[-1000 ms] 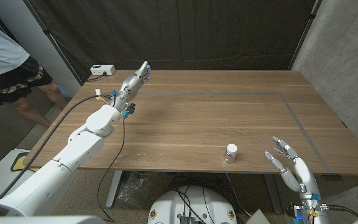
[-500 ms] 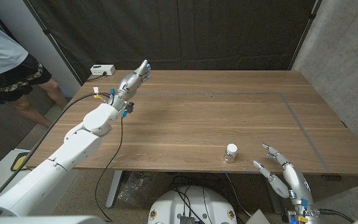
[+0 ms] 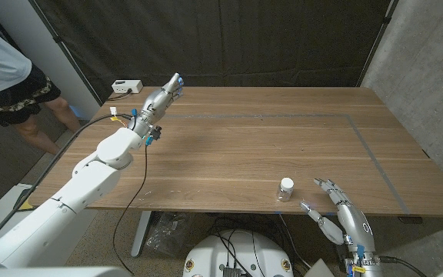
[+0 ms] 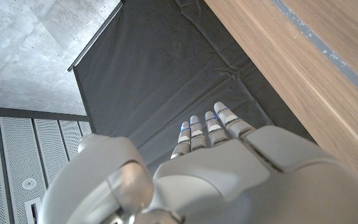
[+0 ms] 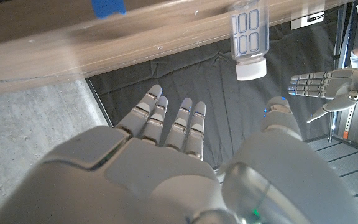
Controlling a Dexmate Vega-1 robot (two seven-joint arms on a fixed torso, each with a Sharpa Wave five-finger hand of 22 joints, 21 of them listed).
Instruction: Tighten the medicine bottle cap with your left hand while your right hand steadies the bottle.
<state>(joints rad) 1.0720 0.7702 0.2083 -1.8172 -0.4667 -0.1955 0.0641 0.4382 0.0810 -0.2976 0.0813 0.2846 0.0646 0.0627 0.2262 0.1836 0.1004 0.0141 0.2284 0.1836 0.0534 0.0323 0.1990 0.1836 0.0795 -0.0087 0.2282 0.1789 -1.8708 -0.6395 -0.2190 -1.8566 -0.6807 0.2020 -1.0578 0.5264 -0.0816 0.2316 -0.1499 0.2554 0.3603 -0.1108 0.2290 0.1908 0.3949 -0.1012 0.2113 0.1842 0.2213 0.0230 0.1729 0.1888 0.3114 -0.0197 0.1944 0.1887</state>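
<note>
A small clear medicine bottle (image 3: pixel 286 188) with a white cap stands upright near the table's front edge; in the right wrist view the medicine bottle (image 5: pixel 248 38) shows just beyond my fingers. My right hand (image 3: pixel 335 214) hovers at the front edge, a little to the right of the bottle and apart from it, fingers spread and holding nothing. My right hand (image 5: pixel 185 149) has nothing between thumb and fingers. My left hand (image 3: pixel 168 92) is far off over the back left corner, fingers straight, empty. In its wrist view my left hand (image 4: pixel 210 143) points past the table's edge at the dark curtain.
A white box (image 3: pixel 127 86) sits at the table's (image 3: pixel 244 154) back left corner. A grey tape line (image 3: pixel 283 117) crosses the far part. A person (image 3: pixel 6 69) stands off the left side. Cables hang along my left arm. Blue tape (image 5: pixel 107 7) marks the front edge.
My right hand has moved left along the front edge, closer to the bottle, and sunk lower in the picture. My left hand has hardly moved. The bottle stays put.
</note>
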